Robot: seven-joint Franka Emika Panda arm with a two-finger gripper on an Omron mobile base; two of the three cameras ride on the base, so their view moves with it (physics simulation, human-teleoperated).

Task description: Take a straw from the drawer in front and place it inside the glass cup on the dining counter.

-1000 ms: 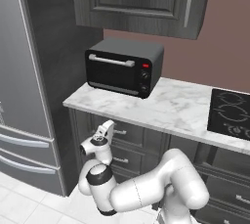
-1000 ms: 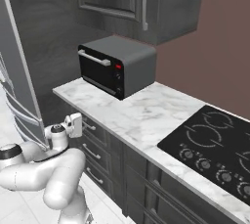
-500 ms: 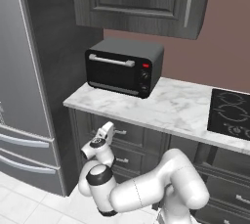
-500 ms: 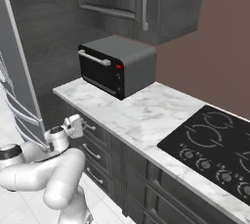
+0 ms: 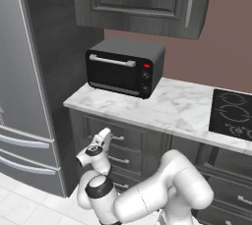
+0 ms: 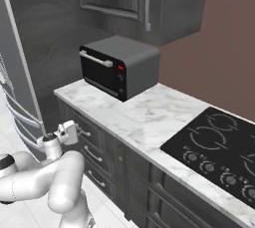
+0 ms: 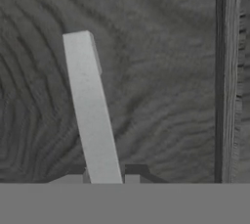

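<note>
My gripper (image 5: 107, 134) reaches forward to the top drawer (image 5: 135, 141) under the small marble worktop. From the right side the gripper (image 6: 75, 131) sits at the left end of the drawer's silver bar handle (image 6: 85, 133). In the hand view the handle (image 7: 90, 105) runs as a pale bar across the dark wood-grain drawer front (image 7: 166, 91). It passes between my two dark finger tips, which press against both of its sides, so the gripper (image 7: 105, 171) is shut on the handle. The drawer looks slightly open. The straw, the glass cup and the dining counter are out of view.
A black toaster oven (image 5: 123, 68) stands on the marble worktop (image 5: 172, 108), with a black cooktop (image 5: 234, 113) to its right. A tall grey fridge (image 5: 24, 86) flanks the drawers on the left. Smaller drawers (image 5: 120, 161) lie below, and wall cabinets (image 5: 142, 0) hang above.
The jaws have closed in on the drawer handle. The hand has moved back a little from the cabinet, drawing the drawer slightly out.
</note>
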